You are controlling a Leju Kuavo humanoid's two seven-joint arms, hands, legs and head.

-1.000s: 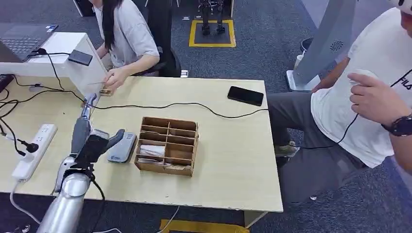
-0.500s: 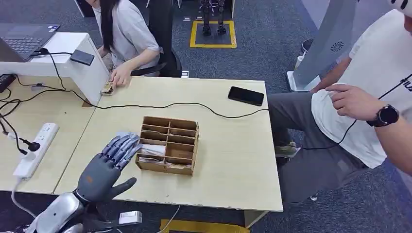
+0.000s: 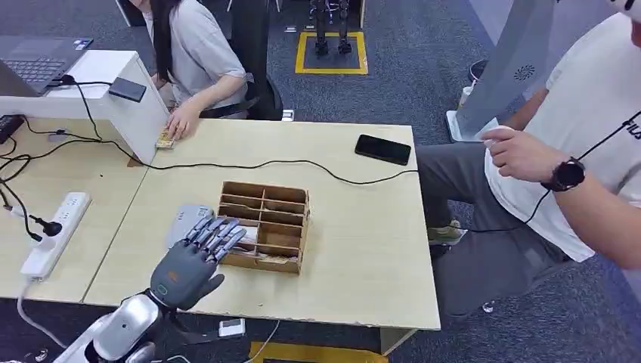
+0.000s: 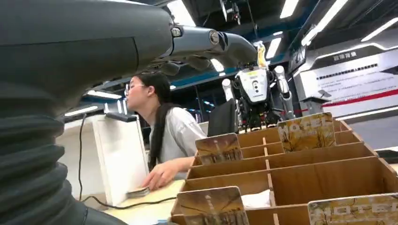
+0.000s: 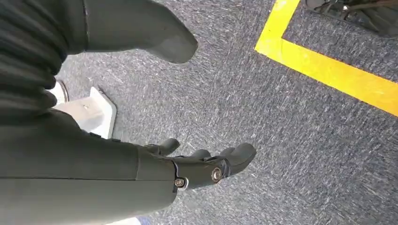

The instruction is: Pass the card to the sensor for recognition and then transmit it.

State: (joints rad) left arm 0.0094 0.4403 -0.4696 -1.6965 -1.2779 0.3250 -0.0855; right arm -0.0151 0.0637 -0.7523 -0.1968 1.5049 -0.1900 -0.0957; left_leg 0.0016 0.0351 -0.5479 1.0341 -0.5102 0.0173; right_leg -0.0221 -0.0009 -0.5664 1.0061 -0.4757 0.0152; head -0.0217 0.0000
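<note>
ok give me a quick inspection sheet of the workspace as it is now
surface: light wooden table, joined to a second one on its left
job's things: wooden divider box holds cards standing in its compartments; grey sensor lies beside the box, partly behind the robot hand
clutter: black phone; laptop and a dark device on the white stand
robot hands: left robot hand open, fingers spread over the box's near left corner, holding nothing; right robot hand hangs over the carpet, holding nothing
cables: black cable crosses the table; power strip with a plug in it
surroundings: one person seated at the far side, hand on the table; another seated on the right
</note>
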